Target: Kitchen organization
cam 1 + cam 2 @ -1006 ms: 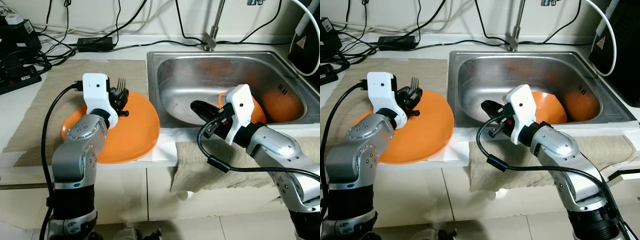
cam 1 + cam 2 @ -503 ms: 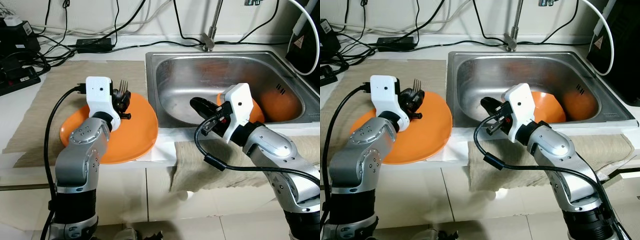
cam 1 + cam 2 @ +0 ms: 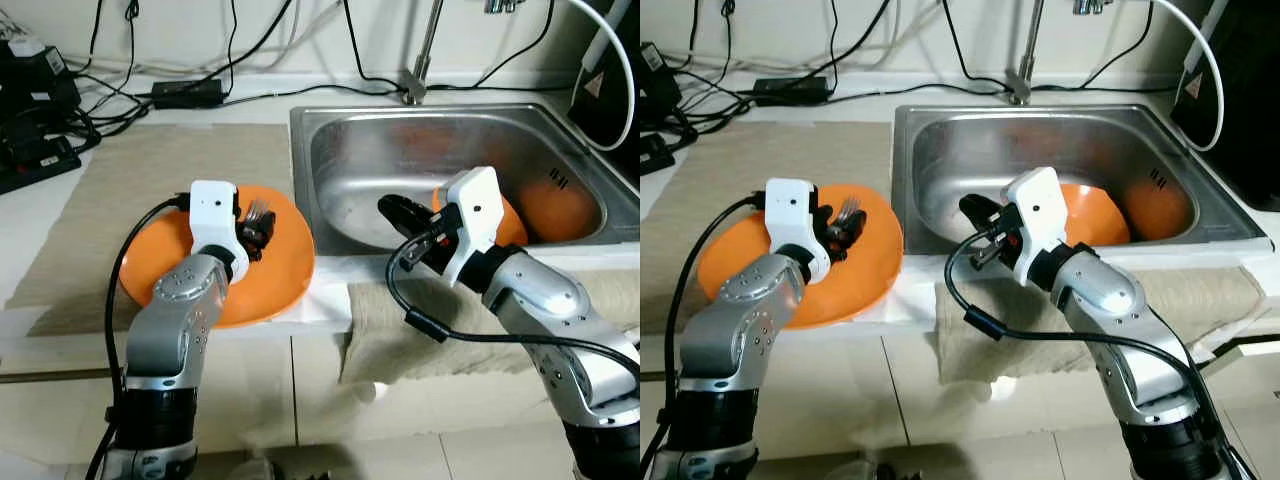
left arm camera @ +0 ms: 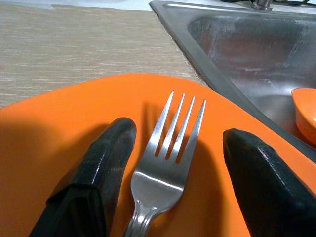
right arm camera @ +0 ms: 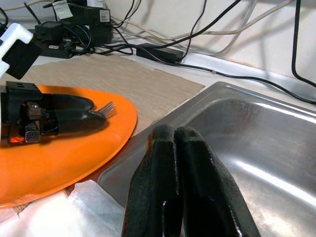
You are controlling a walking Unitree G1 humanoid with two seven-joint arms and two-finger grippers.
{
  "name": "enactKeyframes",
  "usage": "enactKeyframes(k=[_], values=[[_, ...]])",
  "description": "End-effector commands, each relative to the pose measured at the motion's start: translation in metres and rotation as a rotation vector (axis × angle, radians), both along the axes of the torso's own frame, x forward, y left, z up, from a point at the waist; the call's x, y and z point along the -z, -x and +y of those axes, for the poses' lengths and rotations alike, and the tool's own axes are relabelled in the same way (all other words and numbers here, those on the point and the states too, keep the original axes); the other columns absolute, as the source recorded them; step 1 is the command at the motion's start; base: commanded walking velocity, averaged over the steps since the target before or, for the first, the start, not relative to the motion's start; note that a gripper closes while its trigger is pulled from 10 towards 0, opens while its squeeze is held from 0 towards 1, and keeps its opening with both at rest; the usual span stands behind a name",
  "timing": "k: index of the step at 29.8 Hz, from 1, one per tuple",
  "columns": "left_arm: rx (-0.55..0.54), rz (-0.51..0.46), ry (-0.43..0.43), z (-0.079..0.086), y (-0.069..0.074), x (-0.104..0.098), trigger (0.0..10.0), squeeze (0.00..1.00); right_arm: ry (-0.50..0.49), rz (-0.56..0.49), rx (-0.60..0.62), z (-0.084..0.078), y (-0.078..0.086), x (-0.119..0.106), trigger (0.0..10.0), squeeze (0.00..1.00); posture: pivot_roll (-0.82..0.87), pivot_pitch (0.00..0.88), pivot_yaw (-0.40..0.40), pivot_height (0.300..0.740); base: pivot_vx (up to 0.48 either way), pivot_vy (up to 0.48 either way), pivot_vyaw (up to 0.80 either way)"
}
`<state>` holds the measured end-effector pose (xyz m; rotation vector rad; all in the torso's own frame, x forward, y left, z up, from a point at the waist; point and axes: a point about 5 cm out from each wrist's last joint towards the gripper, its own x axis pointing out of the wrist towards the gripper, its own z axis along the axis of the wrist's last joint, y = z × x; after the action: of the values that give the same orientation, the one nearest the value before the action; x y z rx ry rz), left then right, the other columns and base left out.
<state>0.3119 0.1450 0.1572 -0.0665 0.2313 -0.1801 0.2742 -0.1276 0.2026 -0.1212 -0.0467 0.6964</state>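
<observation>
Left wrist view: one fork (image 4: 165,163), one orange plate (image 4: 59,123).

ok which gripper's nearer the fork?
Left. The left gripper sits over the orange plate with the fork between its open fingers. The right gripper, shut, hangs over the sink's near edge, well off to the side.
</observation>
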Motion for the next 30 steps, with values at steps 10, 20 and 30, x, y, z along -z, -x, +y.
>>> enactKeyframes(k=[10,20,30], values=[[-0.024,0.009,-0.014,0.009,-0.009,0.004,10.0,1.00,0.003,-0.012,0.009,0.000,0.000,-0.001,10.0,0.00,0.00,0.025,0.011,0.740,0.000,0.000,0.00],[-0.040,-0.093,-0.010,0.012,-0.008,-0.011,10.0,1.00,-0.003,-0.006,0.025,-0.001,0.001,0.002,10.0,0.00,0.00,0.029,0.015,0.740,0.000,0.000,0.00],[-0.034,-0.118,0.078,0.006,0.009,-0.013,10.0,0.00,-0.002,0.012,0.032,0.000,0.004,0.009,10.0,0.00,0.01,0.032,0.010,0.740,0.000,0.000,0.00]])
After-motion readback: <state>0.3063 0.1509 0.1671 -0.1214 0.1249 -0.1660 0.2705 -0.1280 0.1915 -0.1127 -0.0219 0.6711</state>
